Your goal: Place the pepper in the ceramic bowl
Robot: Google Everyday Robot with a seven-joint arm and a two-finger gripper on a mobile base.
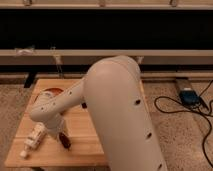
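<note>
The pepper (65,142) is a small dark red shape lying on the wooden table (80,150) near its front edge. My gripper (61,134) is right at the pepper, low over the table, at the end of the white wrist (46,116); the wrist hides most of it. The ceramic bowl (50,93) is orange-red and sits at the back left of the table, largely hidden behind my forearm. Whether the pepper is held or just touched, I cannot tell.
A white labelled bottle (34,140) lies on its side at the table's front left, just left of the wrist. My large white upper arm (120,110) blocks the table's right half. A blue device (189,96) and black cables (200,120) lie on the floor at right.
</note>
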